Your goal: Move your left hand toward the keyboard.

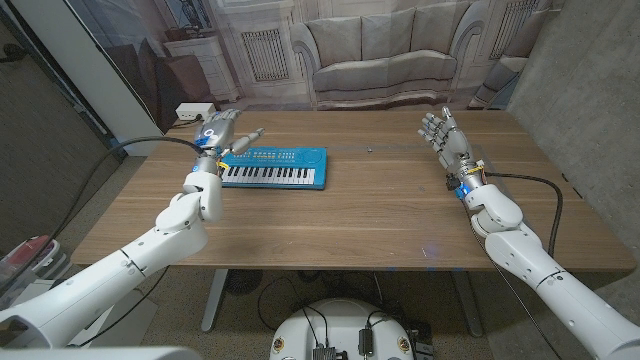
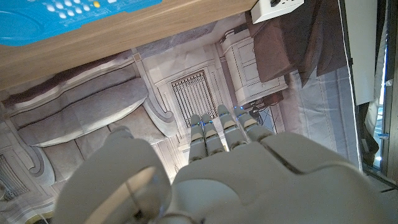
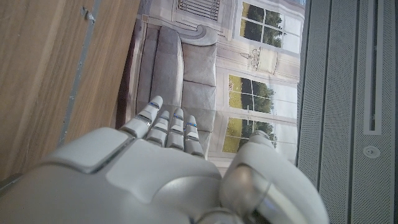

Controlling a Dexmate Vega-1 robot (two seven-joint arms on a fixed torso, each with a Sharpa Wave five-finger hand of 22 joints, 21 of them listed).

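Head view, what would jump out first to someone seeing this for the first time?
Probably the bright blue toy keyboard on the far left part of the wooden table, the only vivid colour there. The left hand sits right at its left end, fingers spread and holding nothing. The right hand stands open far across the table.

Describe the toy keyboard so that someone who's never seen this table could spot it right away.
Start at the wooden table and look to its far left part, by the robot's left hand. The keyboard lies flat there: a bright blue toy piano with white keys, the only colourful thing on the table.
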